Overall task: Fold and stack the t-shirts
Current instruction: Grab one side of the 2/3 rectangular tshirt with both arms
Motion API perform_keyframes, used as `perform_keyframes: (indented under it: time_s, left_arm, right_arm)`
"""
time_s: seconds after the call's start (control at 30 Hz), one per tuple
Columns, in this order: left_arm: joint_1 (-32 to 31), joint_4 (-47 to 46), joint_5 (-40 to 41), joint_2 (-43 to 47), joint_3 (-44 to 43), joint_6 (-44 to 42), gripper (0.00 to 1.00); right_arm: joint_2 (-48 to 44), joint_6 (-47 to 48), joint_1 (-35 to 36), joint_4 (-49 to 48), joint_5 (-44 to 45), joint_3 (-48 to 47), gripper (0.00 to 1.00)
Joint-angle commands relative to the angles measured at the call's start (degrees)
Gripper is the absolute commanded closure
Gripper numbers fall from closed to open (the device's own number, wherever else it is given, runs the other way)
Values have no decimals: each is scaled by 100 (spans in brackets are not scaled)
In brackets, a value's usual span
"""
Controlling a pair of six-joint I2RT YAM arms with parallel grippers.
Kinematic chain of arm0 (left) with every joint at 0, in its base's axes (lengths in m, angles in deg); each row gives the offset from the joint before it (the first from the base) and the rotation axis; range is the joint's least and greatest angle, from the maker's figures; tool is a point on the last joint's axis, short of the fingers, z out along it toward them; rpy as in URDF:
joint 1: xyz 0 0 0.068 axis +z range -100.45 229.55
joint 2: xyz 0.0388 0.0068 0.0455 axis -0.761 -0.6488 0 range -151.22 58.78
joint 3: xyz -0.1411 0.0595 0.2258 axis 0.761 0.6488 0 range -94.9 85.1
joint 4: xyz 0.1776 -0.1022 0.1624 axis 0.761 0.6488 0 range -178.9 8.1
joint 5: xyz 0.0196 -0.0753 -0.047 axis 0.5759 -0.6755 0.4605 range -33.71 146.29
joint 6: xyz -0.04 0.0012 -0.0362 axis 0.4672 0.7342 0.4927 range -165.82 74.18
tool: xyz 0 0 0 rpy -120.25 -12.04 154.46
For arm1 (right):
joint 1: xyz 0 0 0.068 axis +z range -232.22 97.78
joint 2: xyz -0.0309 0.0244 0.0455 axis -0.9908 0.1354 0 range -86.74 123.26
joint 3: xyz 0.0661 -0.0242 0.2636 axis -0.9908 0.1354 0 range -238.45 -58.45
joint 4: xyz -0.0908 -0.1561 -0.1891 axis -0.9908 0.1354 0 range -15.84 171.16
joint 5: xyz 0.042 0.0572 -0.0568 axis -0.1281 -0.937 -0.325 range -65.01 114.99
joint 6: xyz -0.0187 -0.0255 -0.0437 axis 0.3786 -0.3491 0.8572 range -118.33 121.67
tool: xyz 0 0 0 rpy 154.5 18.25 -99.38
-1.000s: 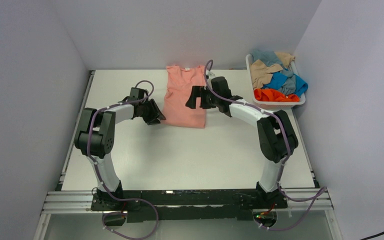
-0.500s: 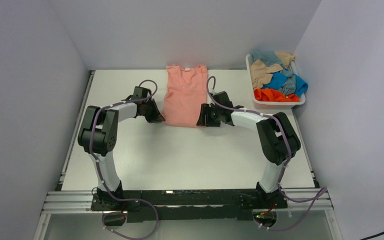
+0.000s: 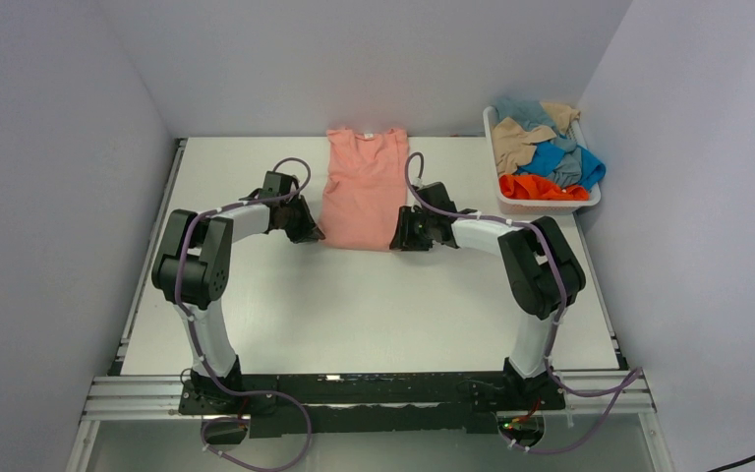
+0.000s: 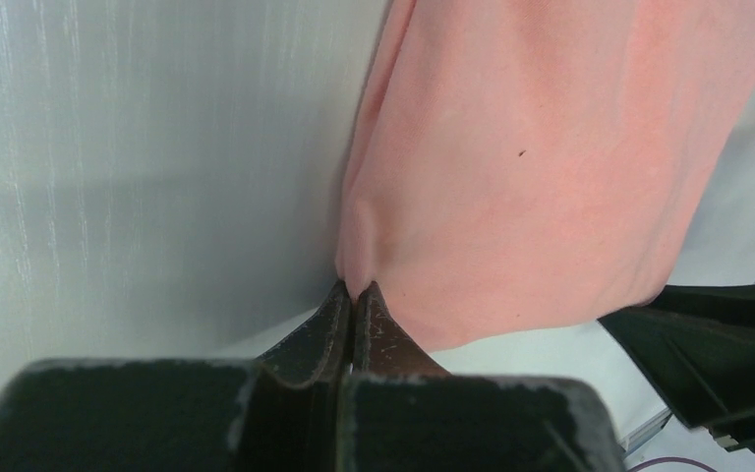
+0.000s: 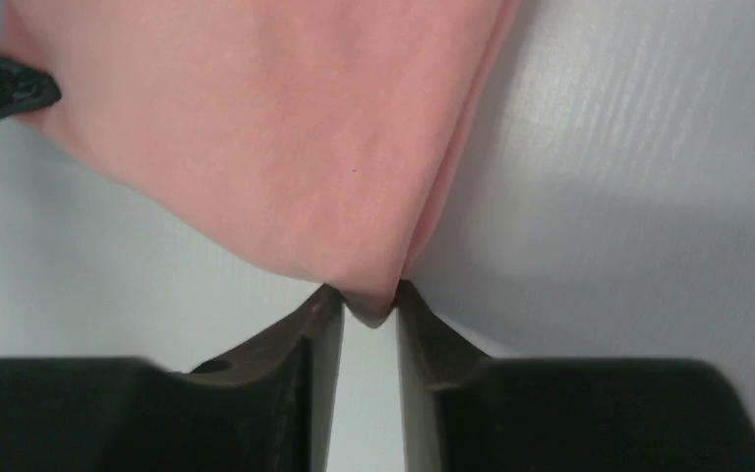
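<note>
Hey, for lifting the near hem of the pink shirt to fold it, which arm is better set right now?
Left, probably. The left gripper is pinched shut on the pink shirt's near corner; the right gripper straddles the other corner with a gap between its fingers.

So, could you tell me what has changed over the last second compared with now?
The right gripper came down from over the pink t-shirt to its near right corner and is closing around it. The left gripper closed on the near left corner. The shirt itself and the basket of clothes stayed put.
</note>
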Motion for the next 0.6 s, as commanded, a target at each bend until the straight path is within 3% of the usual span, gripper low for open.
perform_keyframes:
  time_s: [0.0, 0.03, 0.23, 0.57]
  left_arm:
    - [-80, 820, 494, -148, 201, -307, 100]
    - [-81, 867, 484, -78, 250, -314, 100]
    - [-244, 860, 523, 979, 1271, -186, 100]
    - [-680, 2330, 329, 3592, 2365, -111, 100]
  right_arm:
    - [223, 124, -8, 226, 208, -26, 94]
    - [145, 149, -6, 258, 115, 14, 100]
    - [-584, 244, 68, 1162, -688, 221, 100]
    - [-2164, -72, 581, 3056, -2398, 707, 100]
